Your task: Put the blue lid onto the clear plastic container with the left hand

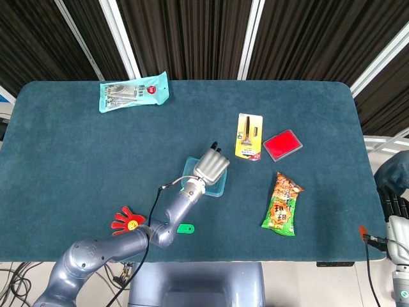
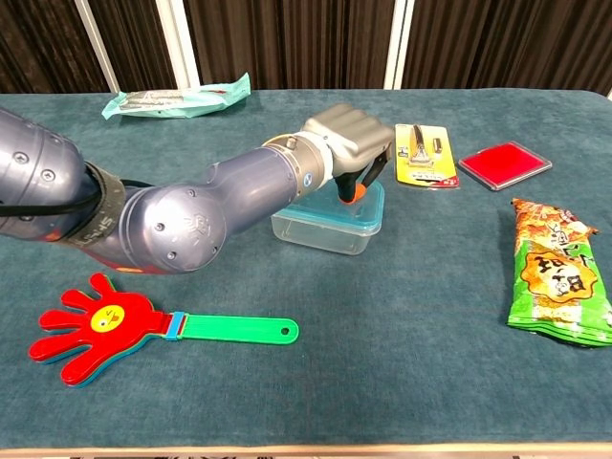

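In both views, orange fingertips [image 2: 352,194]

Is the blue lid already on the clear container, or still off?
On: the blue lid lies flat over the clear container, with the left hand pressing it.

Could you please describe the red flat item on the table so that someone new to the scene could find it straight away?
Start at the teal table and look to its right half, past the left hand that sits over the clear plastic container. Beside the yellow carded razor pack lies the red flat item. It is the only plain, solid red rectangle; the snack bag nearer the front is printed orange and green.
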